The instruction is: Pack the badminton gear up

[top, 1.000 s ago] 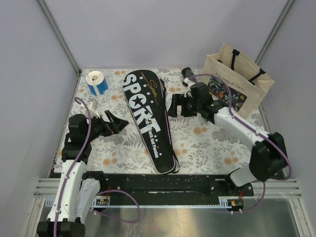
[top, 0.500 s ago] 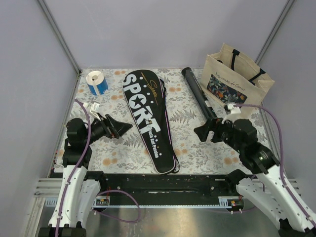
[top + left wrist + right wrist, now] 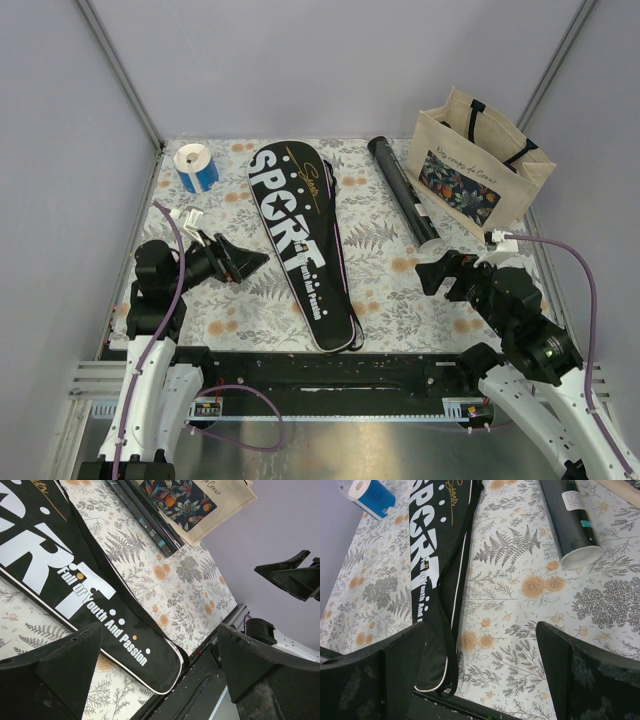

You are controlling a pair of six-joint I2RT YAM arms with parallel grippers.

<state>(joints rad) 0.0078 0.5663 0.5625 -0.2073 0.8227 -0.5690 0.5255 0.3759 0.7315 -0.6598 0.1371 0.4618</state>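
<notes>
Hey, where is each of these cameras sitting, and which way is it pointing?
Top: above and behind the arms, looking down on the table; both arms, the left gripper and the right gripper show.
Left wrist: faces right across the racket case toward the tote bag; its own fingers show.
Right wrist: faces left past the tube toward the tape roll; its own fingers show.
Shared: both wrist views catch the racket case and tube.

open tablecloth [image 3: 375, 255] between case [image 3: 300, 240] and tube [image 3: 405, 195], tote [image 3: 445, 135] just beside tube
</notes>
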